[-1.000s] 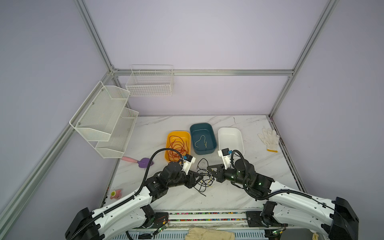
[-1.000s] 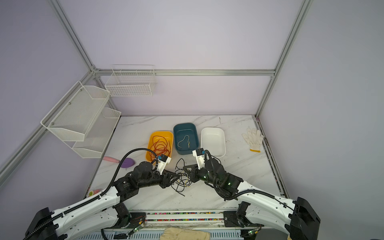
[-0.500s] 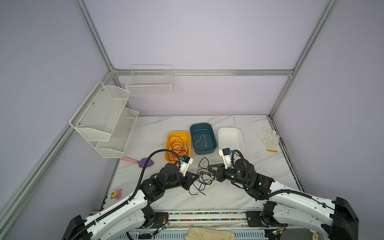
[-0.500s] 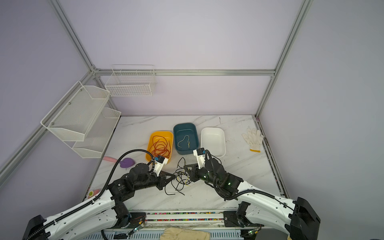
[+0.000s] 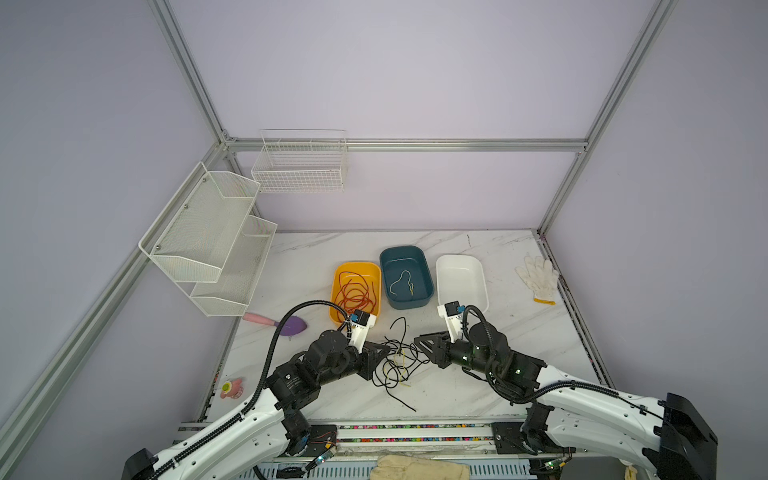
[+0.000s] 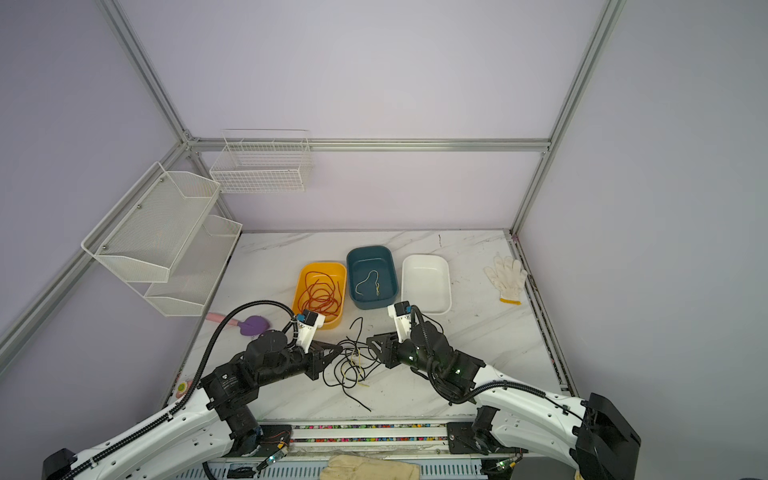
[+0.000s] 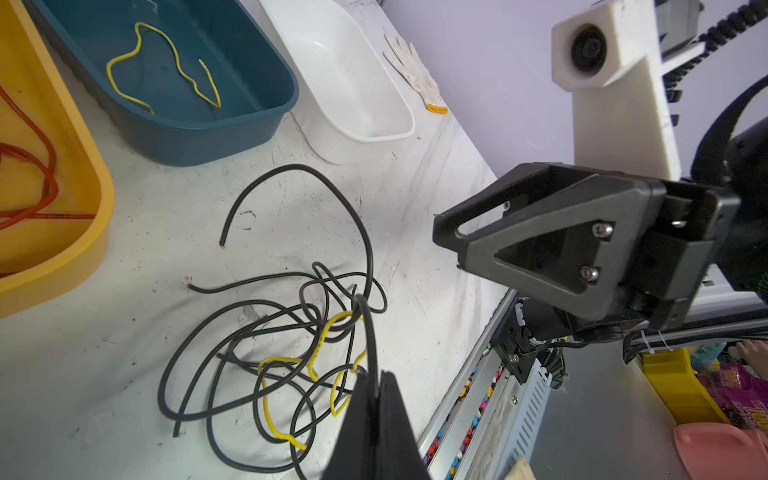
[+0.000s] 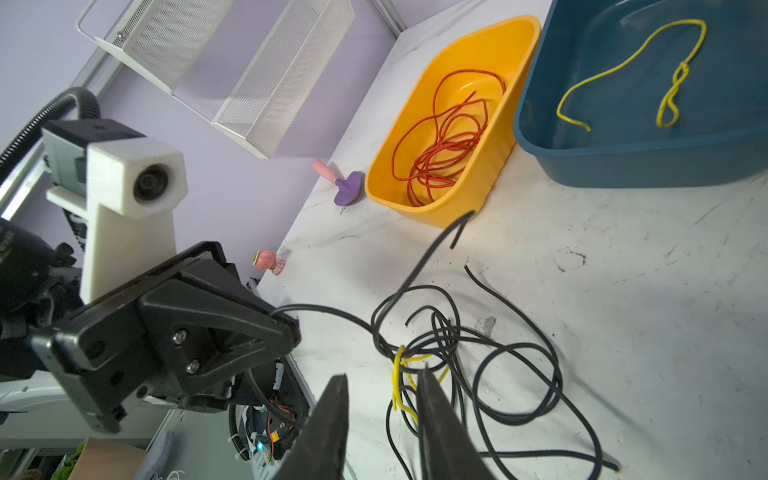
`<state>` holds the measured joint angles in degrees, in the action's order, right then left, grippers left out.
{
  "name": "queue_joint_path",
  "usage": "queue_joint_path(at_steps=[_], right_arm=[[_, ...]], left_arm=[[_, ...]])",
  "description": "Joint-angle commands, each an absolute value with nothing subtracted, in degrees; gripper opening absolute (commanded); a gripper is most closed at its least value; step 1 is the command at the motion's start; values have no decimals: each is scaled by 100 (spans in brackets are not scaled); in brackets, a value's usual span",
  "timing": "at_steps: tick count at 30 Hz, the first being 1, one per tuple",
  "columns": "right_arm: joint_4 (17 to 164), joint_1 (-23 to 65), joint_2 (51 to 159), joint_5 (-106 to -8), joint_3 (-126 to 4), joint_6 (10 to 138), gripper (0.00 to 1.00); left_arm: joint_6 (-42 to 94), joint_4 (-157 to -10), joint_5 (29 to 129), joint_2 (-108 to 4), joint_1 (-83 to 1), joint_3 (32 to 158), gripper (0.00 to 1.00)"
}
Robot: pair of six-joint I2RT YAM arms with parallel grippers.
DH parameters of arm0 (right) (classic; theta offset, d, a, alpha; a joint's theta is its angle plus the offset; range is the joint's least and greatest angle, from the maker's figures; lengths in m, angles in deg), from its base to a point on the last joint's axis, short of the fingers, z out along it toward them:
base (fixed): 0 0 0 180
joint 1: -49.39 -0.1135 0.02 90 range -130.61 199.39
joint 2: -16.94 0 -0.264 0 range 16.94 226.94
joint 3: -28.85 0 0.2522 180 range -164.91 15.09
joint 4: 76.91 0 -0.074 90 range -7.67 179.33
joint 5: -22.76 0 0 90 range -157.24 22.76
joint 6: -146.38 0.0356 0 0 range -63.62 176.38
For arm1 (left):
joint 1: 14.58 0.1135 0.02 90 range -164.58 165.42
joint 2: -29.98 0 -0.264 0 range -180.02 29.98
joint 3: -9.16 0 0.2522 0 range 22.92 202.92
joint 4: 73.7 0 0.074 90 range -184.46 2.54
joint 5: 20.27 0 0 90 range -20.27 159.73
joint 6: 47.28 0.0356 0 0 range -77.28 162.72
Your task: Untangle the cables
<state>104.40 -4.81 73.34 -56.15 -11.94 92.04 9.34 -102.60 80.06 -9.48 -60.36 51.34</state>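
A tangle of black and yellow cables [image 5: 395,365] [image 6: 353,368] lies on the marble table between my two grippers. My left gripper [image 5: 386,352] [image 7: 376,380] is shut on one black cable [image 7: 368,328], which rises from the heap into its tips. My right gripper [image 5: 417,344] [image 8: 382,376] stands open well above the table, to the right of the heap, holding nothing. Red cables [image 5: 355,291] lie in the yellow tray [image 5: 376,270]. One yellow cable [image 5: 402,283] lies in the teal tray [image 5: 426,266].
An empty white tray [image 5: 482,286] stands right of the teal one. A white glove [image 5: 538,278] lies at the far right edge. A purple and pink toy [image 5: 286,324] and a small pink toy [image 5: 230,388] sit at the left. Mesh shelves [image 5: 208,241] hang on the left wall.
My left gripper has closed on a black cable and drawn back slightly to the left. My right gripper has opened its fingers.
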Motion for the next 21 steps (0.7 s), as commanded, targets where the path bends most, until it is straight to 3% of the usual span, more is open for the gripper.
queue_joint_path(at_steps=[1, 4, 14, 17, 21], right_arm=[[11035, -521, 7438, -5365, -966, 9241, 40], [11253, -604, 7554, -5344, -874, 9116, 46], [12165, -1248, 8694, -5620, -1026, 9112, 45], [12093, -1499, 9095, -5973, -1267, 9003, 41], [11805, -1634, 9387, -6494, -1503, 8882, 29]], left_arm=[[919, -10266, 7992, -771, -6036, 5845, 0], [892, -10343, 8034, -694, -6037, 6135, 0], [738, -10453, 8190, -827, -6037, 6628, 0], [700, -10460, 8270, -877, -6037, 6716, 0], [676, -10558, 8303, -829, -6035, 6863, 0]])
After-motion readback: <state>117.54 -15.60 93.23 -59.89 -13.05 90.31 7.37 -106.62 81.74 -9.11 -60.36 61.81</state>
